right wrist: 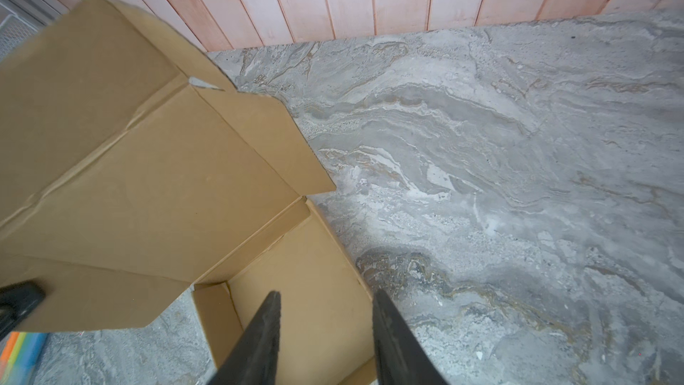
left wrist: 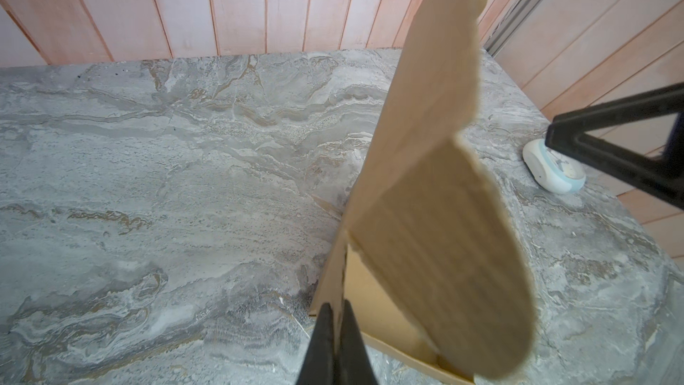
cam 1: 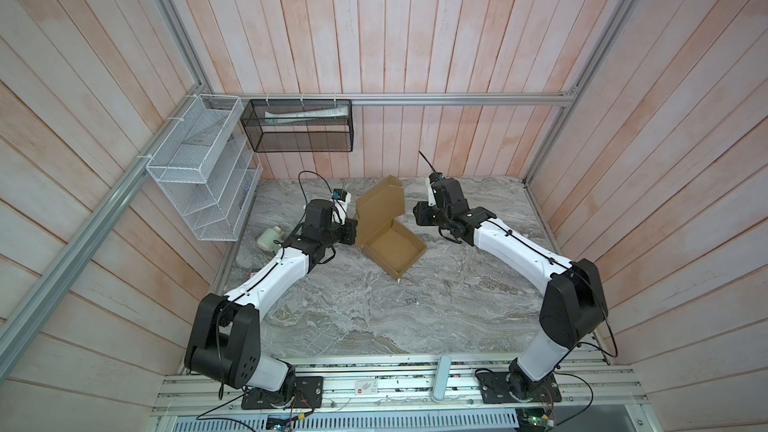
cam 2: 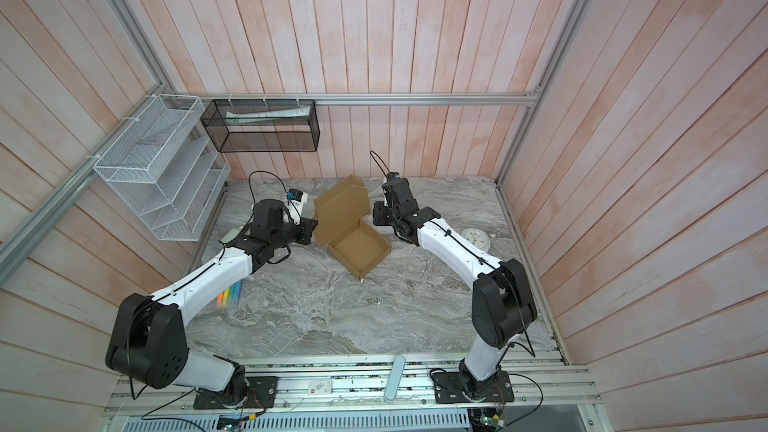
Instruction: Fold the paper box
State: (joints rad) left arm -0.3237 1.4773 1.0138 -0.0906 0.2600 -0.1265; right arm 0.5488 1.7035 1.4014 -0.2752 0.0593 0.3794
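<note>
Left gripper (left wrist: 337,307) is clamped tight on a wall edge of the paper box (cam 1: 392,249), standing open, far-centre on the tabletop (cam 1: 457,292). Right gripper (right wrist: 325,294) stands half open, empty, just beside the box.

Not much to read here tbh. The small white card (cam 1: 368,388) on the metal rail just past the desk's front edge has an orange-red patch and a dark logo-ish shape, but any lettering is too small to make out. The tube (cam 1: 303,115) lying in the black mesh basket (cam 1: 299,145) above the desk's back left corner carries print, unreadable. Round white dial (cam 2: 476,238) near the desk's right edge: marks too tiny. The paper box (cam 1: 392,247) shows bare brown cardboard only.
</note>
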